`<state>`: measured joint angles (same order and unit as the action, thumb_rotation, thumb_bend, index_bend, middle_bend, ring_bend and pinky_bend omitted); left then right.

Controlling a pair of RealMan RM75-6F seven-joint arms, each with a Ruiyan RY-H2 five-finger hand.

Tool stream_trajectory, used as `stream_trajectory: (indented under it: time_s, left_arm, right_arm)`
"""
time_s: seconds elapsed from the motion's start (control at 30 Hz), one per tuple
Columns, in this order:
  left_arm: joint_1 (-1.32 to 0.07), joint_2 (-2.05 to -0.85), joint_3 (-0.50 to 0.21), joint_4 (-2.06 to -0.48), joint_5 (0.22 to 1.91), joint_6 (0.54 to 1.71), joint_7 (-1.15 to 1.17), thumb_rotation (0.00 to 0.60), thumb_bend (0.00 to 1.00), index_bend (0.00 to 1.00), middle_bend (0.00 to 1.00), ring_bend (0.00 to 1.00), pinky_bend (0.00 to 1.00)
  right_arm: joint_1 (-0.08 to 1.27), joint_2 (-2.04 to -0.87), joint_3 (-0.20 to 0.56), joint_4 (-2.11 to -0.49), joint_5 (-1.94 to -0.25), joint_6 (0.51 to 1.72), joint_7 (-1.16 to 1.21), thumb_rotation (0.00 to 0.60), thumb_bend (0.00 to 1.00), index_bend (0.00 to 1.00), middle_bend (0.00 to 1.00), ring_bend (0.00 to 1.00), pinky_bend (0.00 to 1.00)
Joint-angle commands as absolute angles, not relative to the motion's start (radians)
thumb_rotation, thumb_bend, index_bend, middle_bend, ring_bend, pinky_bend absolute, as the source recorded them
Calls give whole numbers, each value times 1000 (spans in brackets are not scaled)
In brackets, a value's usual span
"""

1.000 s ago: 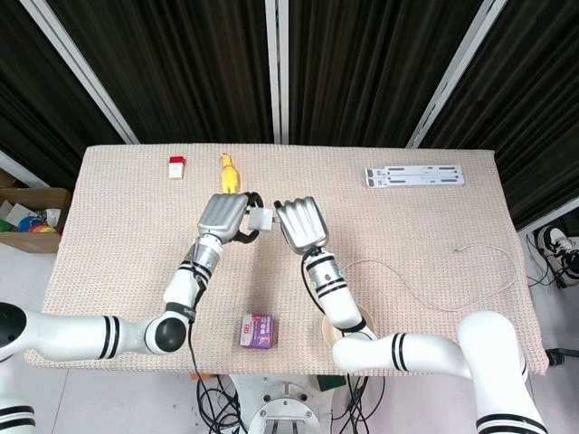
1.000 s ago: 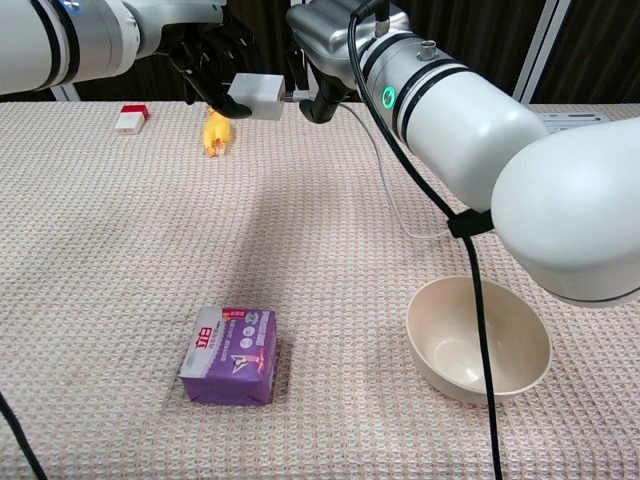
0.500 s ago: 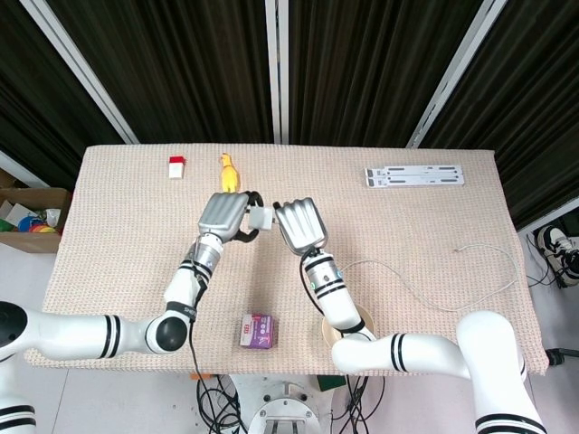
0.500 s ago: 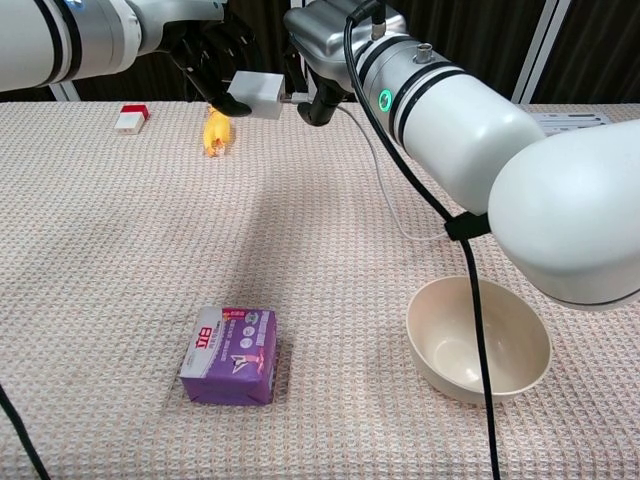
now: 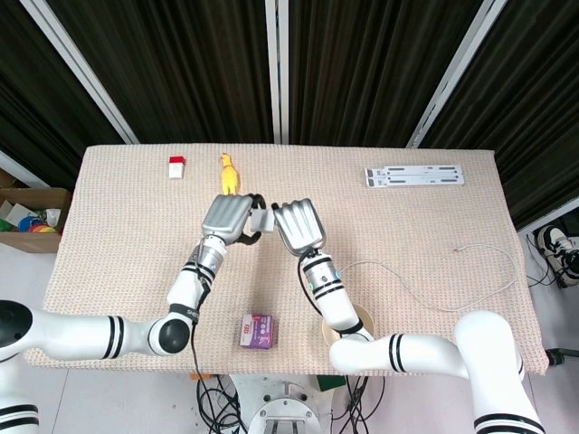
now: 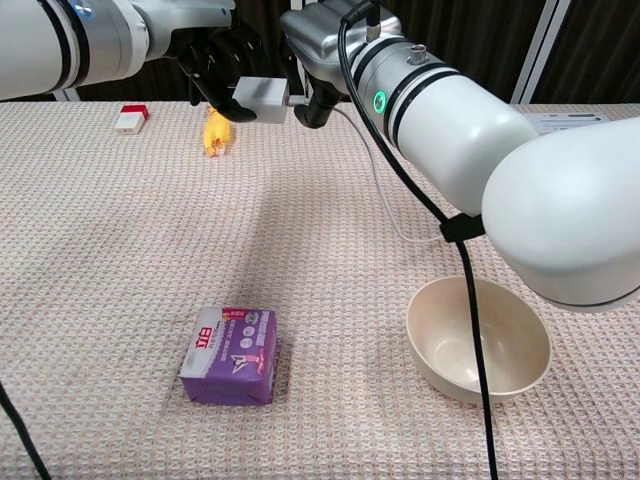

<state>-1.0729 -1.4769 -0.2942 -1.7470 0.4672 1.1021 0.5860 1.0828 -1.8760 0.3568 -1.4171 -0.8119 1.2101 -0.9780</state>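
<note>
A white charger block (image 6: 262, 98) is hanging above the table between both hands. The left hand (image 6: 215, 62) is gripping it with curled fingers. The right hand (image 6: 312, 75) is pinching the plug at its side, its white cable (image 6: 385, 195) trailing onto the cloth.

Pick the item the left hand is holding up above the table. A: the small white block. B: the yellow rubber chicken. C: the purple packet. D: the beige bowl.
A: the left hand grips the small white block in the air, right next to the right hand.
</note>
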Motion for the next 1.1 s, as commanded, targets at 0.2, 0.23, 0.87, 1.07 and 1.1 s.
stream_trajectory:
  time_s: [0.2,0.23,0.87,1.07,1.1]
  left_arm:
    - [-1079,-1486,-292,-1742,466,1104,597,600,307,602,481,450,581]
    - [-1079,-1486,-293,-1741,465,1103,597,600,307,602,481,450,581]
    - [-1054,-1478,-285,-1718,498,1084,552,600,307,602,481,450,580]
    - [-1019,-1463,-258,-1687,573,1051,500,600,308,605,480,450,574]
    - [-1011,-1459,-250,-1678,592,1039,486,600,308,605,479,449,571]
  right_arm:
    - [1091,-1885,364,-1409,-803,1205,-978,600,607,720,658,655,765]
    - [1092,-1886,364,-1408,-803,1205,-977,600,601,720,657,655,765]
    - [1075,-1876,363,-1411,-796,1218,-962,600,19,385,380,624,763]
    - [1058,-1848,356,-1435,-777,1221,-972,600,0,255,313,618,737]
    - [1053,-1840,354,-1442,-774,1221,-974,600,0,224,299,617,729]
